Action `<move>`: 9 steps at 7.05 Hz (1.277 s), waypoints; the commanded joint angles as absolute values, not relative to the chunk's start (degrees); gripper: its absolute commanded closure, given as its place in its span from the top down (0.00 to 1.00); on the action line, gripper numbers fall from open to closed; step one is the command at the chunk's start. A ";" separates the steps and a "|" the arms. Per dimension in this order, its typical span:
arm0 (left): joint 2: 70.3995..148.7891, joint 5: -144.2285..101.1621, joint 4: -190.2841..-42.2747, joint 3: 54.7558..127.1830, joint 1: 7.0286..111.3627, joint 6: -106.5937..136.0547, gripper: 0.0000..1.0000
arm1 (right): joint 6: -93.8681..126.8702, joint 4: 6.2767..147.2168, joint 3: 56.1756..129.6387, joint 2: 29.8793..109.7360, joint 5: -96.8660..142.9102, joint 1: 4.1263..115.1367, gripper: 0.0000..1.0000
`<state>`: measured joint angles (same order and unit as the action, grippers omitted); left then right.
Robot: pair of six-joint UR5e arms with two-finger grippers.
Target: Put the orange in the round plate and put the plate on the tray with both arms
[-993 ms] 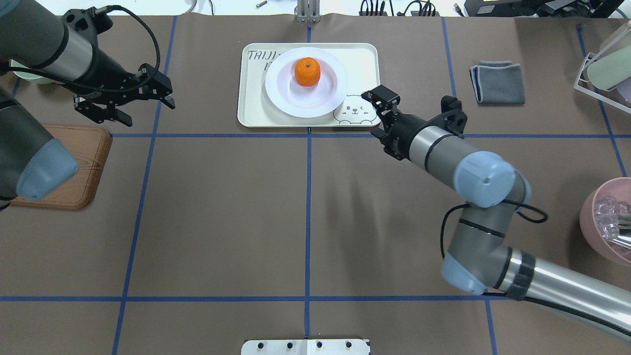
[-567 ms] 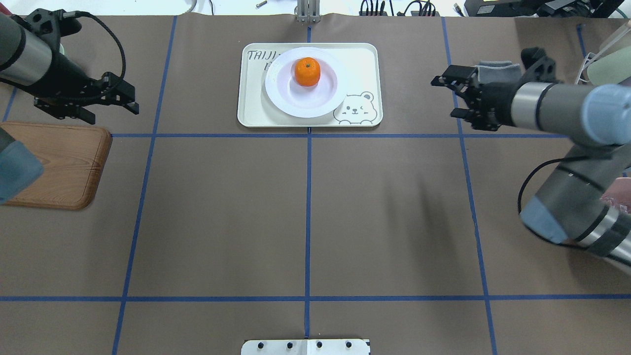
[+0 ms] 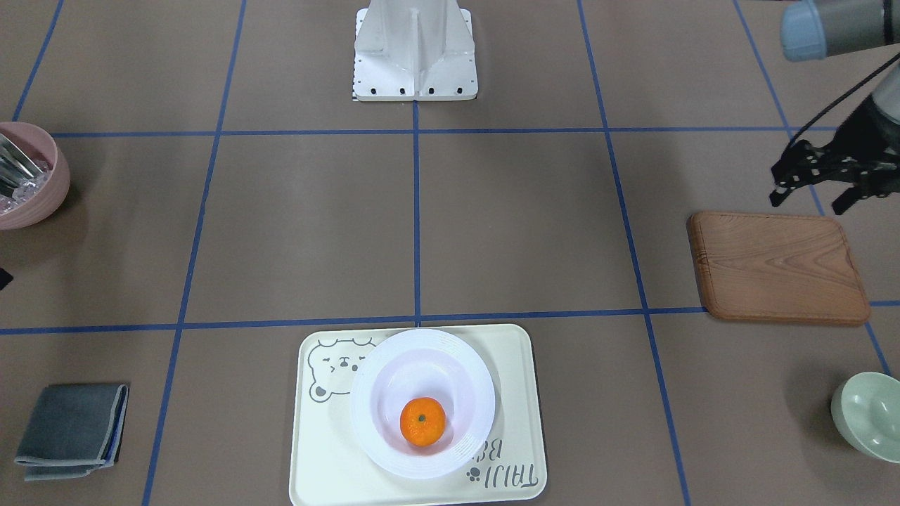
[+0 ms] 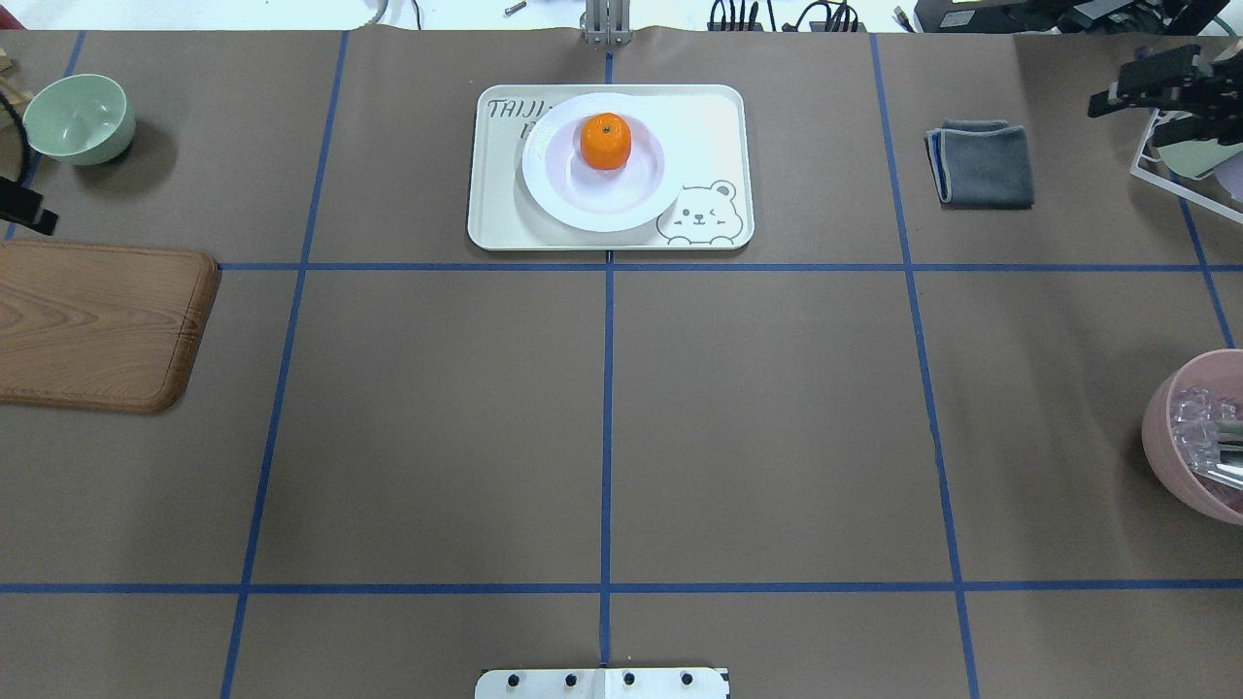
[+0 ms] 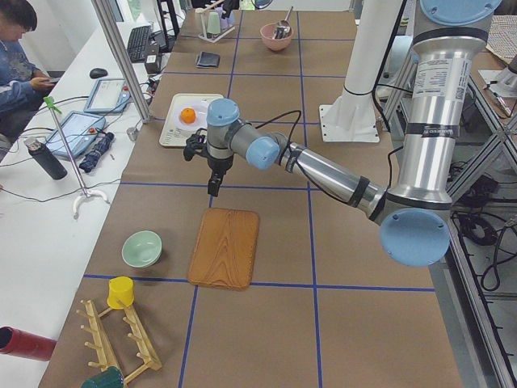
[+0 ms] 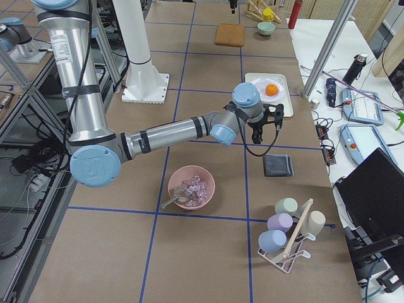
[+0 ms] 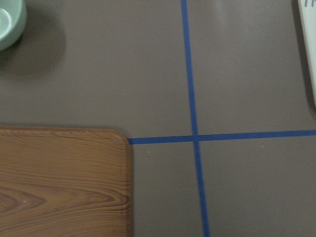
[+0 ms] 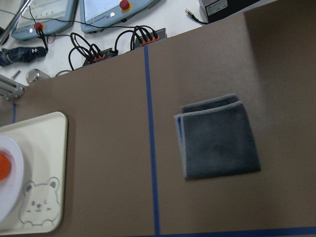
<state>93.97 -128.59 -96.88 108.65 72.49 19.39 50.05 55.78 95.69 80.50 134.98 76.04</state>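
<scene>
Orange (image 4: pixel 605 141) sits in round plate (image 4: pixel 563 209) — on tray (image 4: pixel 495 218) (bear-printed)

Opposite steep views, common tray (image 3: pixel 320 457)

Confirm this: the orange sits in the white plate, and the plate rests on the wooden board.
Wrong on one count: the round plate, with the orange in it, rests on the tray, not the wooden board. The overhead exterior view shows it.
</scene>
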 commanded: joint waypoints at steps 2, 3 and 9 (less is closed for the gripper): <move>92.90 -128.67 -96.59 104.15 78.22 7.82 0.98 | 2.33 79.82 95.89 81.30 133.70 84.17 1.00; 92.81 -128.67 -96.50 104.06 78.22 7.91 0.98 | -6.42 86.24 96.15 81.04 132.03 85.68 1.00; 92.90 -129.46 -90.62 102.40 77.96 8.52 0.98 | -11.78 100.72 100.99 81.47 130.52 84.90 1.00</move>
<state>92.90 -129.39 -91.24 102.73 77.99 8.43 -11.72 99.83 100.59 81.37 130.43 84.87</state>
